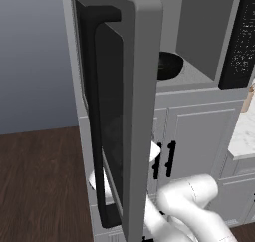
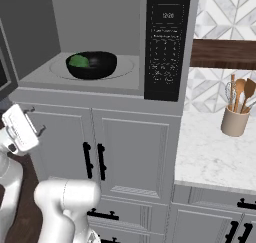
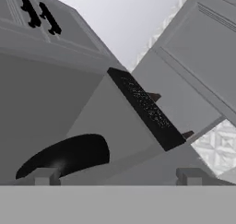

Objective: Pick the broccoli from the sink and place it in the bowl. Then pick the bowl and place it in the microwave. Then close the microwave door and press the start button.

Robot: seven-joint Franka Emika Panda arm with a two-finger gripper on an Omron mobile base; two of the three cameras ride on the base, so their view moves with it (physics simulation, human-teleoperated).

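- Microwave (image 2: 100,42) — cavity open; you see the black control panel (image 2: 167,42) on its right side.
- Bowl (image 2: 92,65) — black, resting on the microwave floor, in the middle of the cavity.
- Broccoli (image 2: 78,61) — green lump lying inside the bowl, at its left side.
- Microwave door (image 1: 132,116) — swung wide open at the left, its long black bar handle (image 1: 97,121) facing outward.
- Gripper (image 3: 117,176) — fingers spread wide, nothing between them; you have it outside the cavity, looking toward the bowl and the panel.
- Cabinet doors (image 2: 132,152) — below the microwave, black handles.
- Utensil crock (image 2: 236,119) — on the marble counter (image 2: 210,157), far right.
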